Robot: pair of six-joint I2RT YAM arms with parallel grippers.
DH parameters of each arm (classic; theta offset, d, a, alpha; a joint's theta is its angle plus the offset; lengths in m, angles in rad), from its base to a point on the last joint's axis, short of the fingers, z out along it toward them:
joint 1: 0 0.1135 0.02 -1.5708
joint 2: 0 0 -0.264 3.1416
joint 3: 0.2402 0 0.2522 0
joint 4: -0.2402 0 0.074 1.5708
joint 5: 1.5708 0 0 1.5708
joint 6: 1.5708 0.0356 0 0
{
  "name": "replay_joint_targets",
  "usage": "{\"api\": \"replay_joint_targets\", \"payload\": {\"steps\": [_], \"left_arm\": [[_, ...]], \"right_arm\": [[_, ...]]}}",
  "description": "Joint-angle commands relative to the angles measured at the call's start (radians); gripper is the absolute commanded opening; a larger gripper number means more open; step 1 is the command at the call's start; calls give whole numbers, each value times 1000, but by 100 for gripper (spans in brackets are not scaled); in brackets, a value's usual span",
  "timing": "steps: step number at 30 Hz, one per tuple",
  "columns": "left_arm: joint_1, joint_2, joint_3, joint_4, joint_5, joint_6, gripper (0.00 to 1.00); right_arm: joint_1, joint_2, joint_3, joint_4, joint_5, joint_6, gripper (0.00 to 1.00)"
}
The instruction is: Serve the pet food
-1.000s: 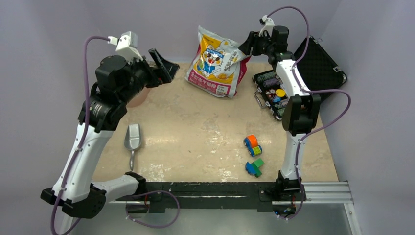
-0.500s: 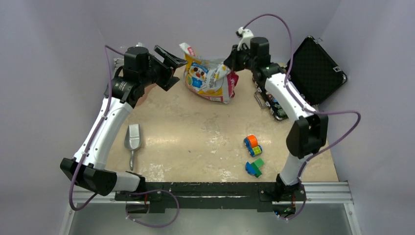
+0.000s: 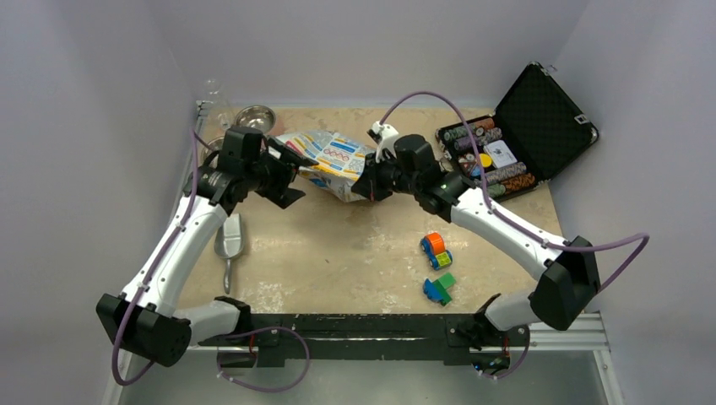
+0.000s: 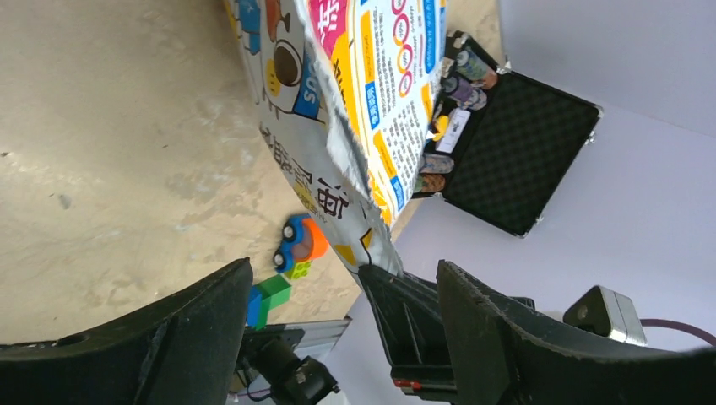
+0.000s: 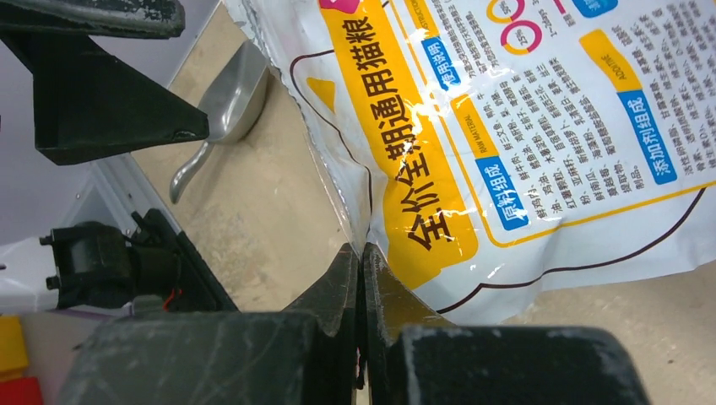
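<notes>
Both arms are bent inward over the table's far half, wrists turned toward each other, w/ the pet food bag (image 3: 328,159) held up crumpled between them, just R of the steel bowl (image 3: 253,116). The right gripper (image 3: 366,187) is clamped tight on the bag's edge. The left gripper (image 3: 297,179) is held spread wide at the bag's opposite end, nothing pinched. "全价全期通用猫粮" is printed on the yellow band, and "原料组成" and "添加剂组成" on blue tabs.

Robot lab test cell: plain lilac walls (image 3: 371,42) boxing beige tabletop (image 3: 338,245), robot arms (image 3: 181,240) bolted to black rail (image 3: 355,325).
</notes>
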Motion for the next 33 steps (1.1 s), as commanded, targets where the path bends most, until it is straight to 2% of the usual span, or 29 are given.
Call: {"api": "replay_joint_targets", "payload": {"steps": [1,4,10,14,16,19,20,24,26,29,33], "left_arm": [[13,-68,-97,9,34,-43,83],[14,-85,-167,33,36,-50,76],[15,-180,-308,2,-68,6,61],[20,-253,-431,109,-88,-31,47],[20,-268,-459,170,-65,-30,35],[20,-278,-466,214,-12,7,7],[20,-282,-465,207,3,19,1],[18,-356,-424,122,-12,121,0],[17,-412,-400,63,-30,158,0],[17,-503,-412,74,-50,213,0],[17,-547,-442,163,56,219,0]], "right_arm": [[89,-126,-56,82,-53,99,0],[140,-174,-95,73,-35,113,0],[211,-230,-134,52,-36,99,0],[282,-268,-162,44,-40,72,0],[313,-283,-167,19,-50,57,0],[362,-303,-170,-31,-64,33,0],[382,-311,-177,-39,-73,26,0],[447,-305,-160,-105,-63,35,2],[455,-259,-57,-245,2,67,16],[462,-185,70,-394,132,72,28],[481,-121,186,-394,198,31,44]]}}
